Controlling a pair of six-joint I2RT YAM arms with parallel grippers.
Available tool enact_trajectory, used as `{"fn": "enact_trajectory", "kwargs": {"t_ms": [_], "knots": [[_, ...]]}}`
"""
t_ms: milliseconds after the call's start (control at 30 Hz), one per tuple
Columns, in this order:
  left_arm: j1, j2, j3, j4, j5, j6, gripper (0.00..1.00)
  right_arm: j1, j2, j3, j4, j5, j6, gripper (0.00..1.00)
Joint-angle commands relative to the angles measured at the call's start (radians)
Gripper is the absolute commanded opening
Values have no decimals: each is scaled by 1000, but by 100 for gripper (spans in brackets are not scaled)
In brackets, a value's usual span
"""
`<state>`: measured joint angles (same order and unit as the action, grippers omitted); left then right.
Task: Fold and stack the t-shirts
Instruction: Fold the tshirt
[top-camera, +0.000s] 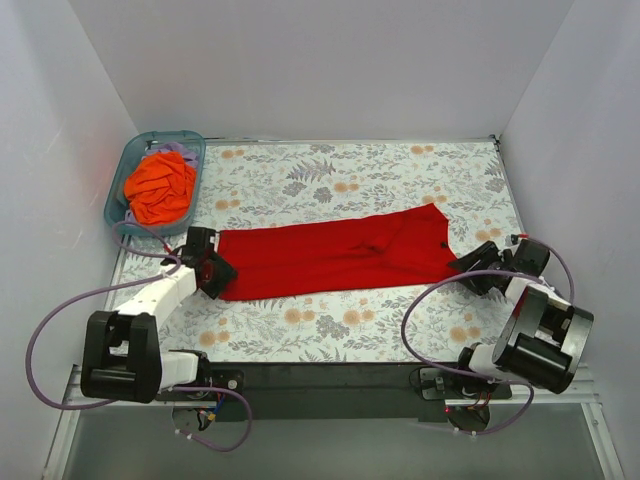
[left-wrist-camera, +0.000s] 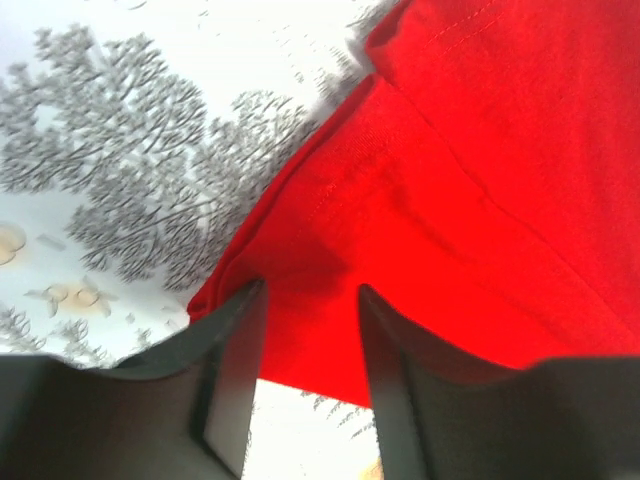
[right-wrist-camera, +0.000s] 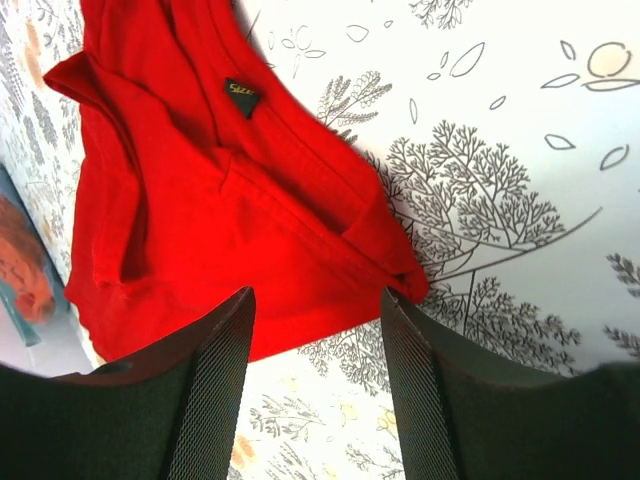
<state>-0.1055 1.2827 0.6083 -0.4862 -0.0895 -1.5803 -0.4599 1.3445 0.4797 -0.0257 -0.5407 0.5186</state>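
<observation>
Step in hand, my read: the lengthwise fold of the red t-shirt, both ends being let go.

Left gripper, lower left of the top view, is low at the shirt's left end. Jaws part-way apart, straddling a stitched hem; cloth not visibly pinched.

Right gripper is at the right end. Jaws wide, folded corner just beyond the tips, nothing held.

The shirt lies flat mid-desk as a long narrow strip, apparently already doubled lengthwise. Soft matte knit with seam ridges, and a black size label near the right end.

Next move calls for leaving these ends, the left gripper going to the strip's middle and the right to its upper right corner. The limp cloth may slip apart.

The desk has a white cover with grey fern and peach flower print.

Far upper left, the orange t-shirt sits crumpled in a teal plastic bin, not yet folded.
</observation>
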Motion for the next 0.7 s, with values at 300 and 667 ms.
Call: {"fn": "enact_trajectory", "kwargs": {"t_ms": [300,667], "knots": [[7,-138,137,-98,6,180,65,174,-179,189,-108,24,-57,61],[-431,147,441,3,88,-87,57,348,112,431,-63,-2,-98,55]]}}
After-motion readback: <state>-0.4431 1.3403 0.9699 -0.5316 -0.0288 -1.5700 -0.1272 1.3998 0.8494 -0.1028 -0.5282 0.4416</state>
